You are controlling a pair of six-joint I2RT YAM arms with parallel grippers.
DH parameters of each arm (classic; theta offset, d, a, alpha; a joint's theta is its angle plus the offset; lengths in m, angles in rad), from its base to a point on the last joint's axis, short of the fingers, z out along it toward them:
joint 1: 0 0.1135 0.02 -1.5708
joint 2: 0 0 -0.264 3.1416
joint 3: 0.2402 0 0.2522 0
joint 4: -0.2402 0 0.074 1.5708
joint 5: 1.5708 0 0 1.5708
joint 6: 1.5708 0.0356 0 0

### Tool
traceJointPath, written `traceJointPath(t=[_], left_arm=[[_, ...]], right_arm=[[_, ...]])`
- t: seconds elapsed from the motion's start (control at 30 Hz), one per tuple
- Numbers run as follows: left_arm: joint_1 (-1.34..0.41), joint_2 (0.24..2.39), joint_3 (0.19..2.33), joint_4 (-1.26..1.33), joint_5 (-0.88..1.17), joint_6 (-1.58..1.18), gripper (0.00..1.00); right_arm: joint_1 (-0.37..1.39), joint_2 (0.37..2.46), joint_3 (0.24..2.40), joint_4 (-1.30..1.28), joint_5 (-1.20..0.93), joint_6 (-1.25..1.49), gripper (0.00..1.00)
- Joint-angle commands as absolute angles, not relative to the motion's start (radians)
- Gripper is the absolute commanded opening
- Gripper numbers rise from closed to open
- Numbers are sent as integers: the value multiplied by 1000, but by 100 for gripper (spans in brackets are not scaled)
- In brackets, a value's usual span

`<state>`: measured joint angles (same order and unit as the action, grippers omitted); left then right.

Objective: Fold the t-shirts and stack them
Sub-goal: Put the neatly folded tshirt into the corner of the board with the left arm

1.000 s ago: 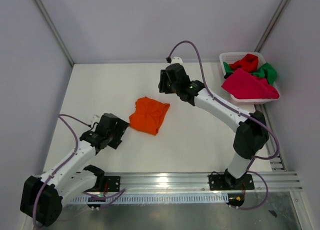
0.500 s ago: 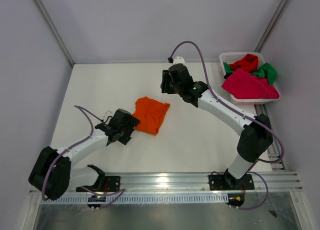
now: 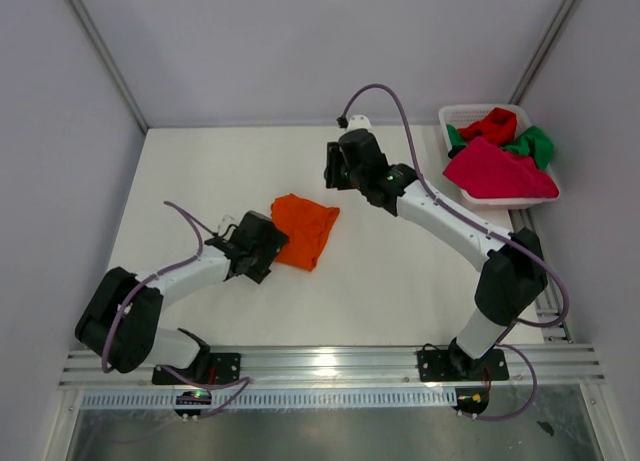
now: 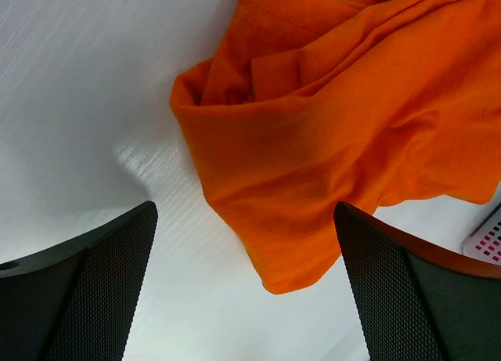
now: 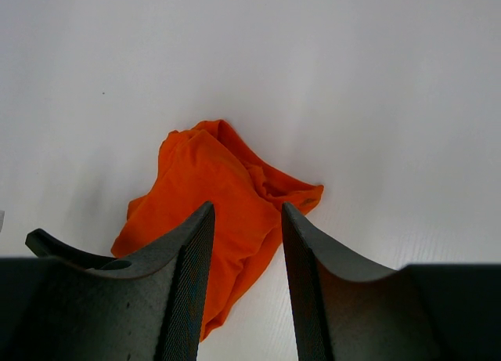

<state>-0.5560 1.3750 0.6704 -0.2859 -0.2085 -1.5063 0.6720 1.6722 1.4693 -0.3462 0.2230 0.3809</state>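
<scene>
Top external, bunched orange t-shirt (image 3: 308, 229), axis unclear, left claw (image 4: 243, 211) agape, right claw (image 5: 246, 208) slightly parted, both empty

Count: 4 t-shirts, 1 basket, 2 end effectors, 1 table.

1 orange t-shirt (image 3: 300, 231) lies alone on the table (image 3: 200, 171), just ahead of the left end effector (image 3: 268, 245) and between it and the right end effector (image 3: 335, 166). The other 3 are heaped in the single basket (image 3: 455, 113), well apart from both end effectors: 1 magenta-pink t-shirt (image 3: 495, 171), 1 red t-shirt (image 3: 492, 126), 1 green t-shirt (image 3: 535, 143). Green shows as two patches; counted as one, can't confirm.
</scene>
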Motion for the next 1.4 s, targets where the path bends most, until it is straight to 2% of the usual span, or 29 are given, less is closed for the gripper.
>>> traceJointPath(t=[0.0, 0.43, 0.53, 0.6, 0.67, 0.7, 0.73, 1.0, 1.37], left_arm=[[-564, 1402, 715, -239, -225, -1485, 96], [-569, 1500, 755, -219, -207, -1459, 92], [-569, 1505, 759, -218, -207, -1451, 85], [-569, 1502, 759, -216, -209, -1444, 72], [-569, 1497, 758, -213, -209, -1437, 50], [-569, 1496, 756, -213, -212, -1433, 36], [-569, 1496, 758, -221, -212, -1433, 15], [-569, 1483, 781, -268, -232, -1411, 13], [-508, 1514, 1026, -613, -503, -1272, 15]], right_arm=[[667, 1611, 1457, -325, 244, 365, 44], [661, 1591, 1424, -321, 255, 377, 44], [661, 1588, 1419, -321, 256, 379, 44], [661, 1588, 1416, -321, 259, 379, 44], [661, 1588, 1414, -319, 259, 382, 44], [660, 1589, 1413, -319, 258, 385, 44], [660, 1589, 1411, -319, 256, 387, 44], [660, 1589, 1404, -313, 255, 394, 44], [652, 1586, 1402, -316, 256, 382, 44]])
